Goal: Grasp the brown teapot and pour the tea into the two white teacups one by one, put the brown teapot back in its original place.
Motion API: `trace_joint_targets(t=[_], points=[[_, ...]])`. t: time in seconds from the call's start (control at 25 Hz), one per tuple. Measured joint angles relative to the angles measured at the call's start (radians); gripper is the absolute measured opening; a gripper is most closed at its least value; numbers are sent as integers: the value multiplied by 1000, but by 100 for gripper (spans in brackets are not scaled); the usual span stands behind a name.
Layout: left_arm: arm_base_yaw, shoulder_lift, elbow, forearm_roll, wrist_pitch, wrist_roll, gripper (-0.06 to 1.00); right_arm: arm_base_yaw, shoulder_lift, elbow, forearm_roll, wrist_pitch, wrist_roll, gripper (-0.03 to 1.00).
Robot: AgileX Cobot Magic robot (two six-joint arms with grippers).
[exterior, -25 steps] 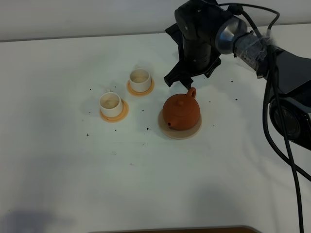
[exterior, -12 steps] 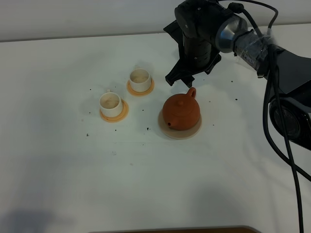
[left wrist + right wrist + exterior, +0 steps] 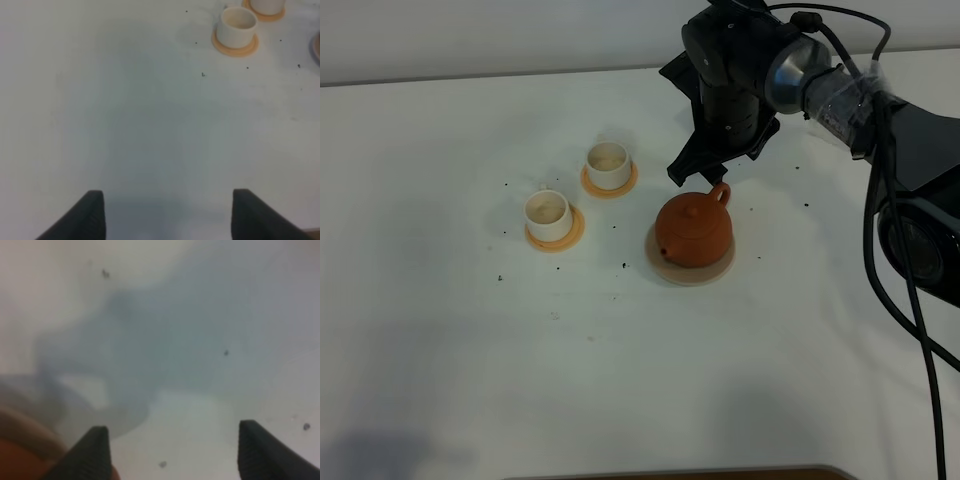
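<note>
The brown teapot (image 3: 693,230) sits on its pale beige saucer (image 3: 705,274), the original place, with its loop handle (image 3: 720,193) turned to the far side. My right gripper (image 3: 701,181) hangs open just behind and above that handle, holding nothing. In the right wrist view, part of the teapot (image 3: 20,452) shows beside one finger of the open gripper (image 3: 172,455). Two white teacups (image 3: 547,213) (image 3: 607,163) stand on orange coasters to the left of the teapot. My left gripper (image 3: 167,217) is open over bare table, with a teacup (image 3: 239,26) far ahead of it.
The white tabletop (image 3: 620,370) carries small dark specks around the cups and teapot. The right arm's black cables (image 3: 895,290) hang down at the right. A dark edge (image 3: 720,472) runs along the table's front.
My right gripper has shifted slightly to the right, closer to the teapot's handle. The teapot has turned slightly, and the cups have stayed in place.
</note>
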Motion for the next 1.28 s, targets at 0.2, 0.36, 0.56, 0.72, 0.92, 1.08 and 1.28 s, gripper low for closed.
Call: trace_joint_targets(t=[0.2, 0.36, 0.56, 0.72, 0.92, 1.08, 1.28], points=[[0, 0, 0, 0, 0, 0, 57, 0, -4, 2, -9, 4, 7, 57], [0, 0, 0, 0, 0, 0, 57, 0, -24, 40, -13, -1, 15, 57], [0, 0, 0, 0, 0, 0, 57, 0, -84, 137, -18, 5, 35, 57], [0, 0, 0, 0, 0, 0, 57, 0, -115, 192, -10, 6, 44, 57], [0, 0, 0, 0, 0, 0, 57, -2, -135, 260, 10, 4, 65, 57], [0, 0, 0, 0, 0, 0, 57, -2, -145, 280, 35, 3, 71, 57], [0, 0, 0, 0, 0, 0, 57, -2, -146, 285, 40, 7, 65, 57]])
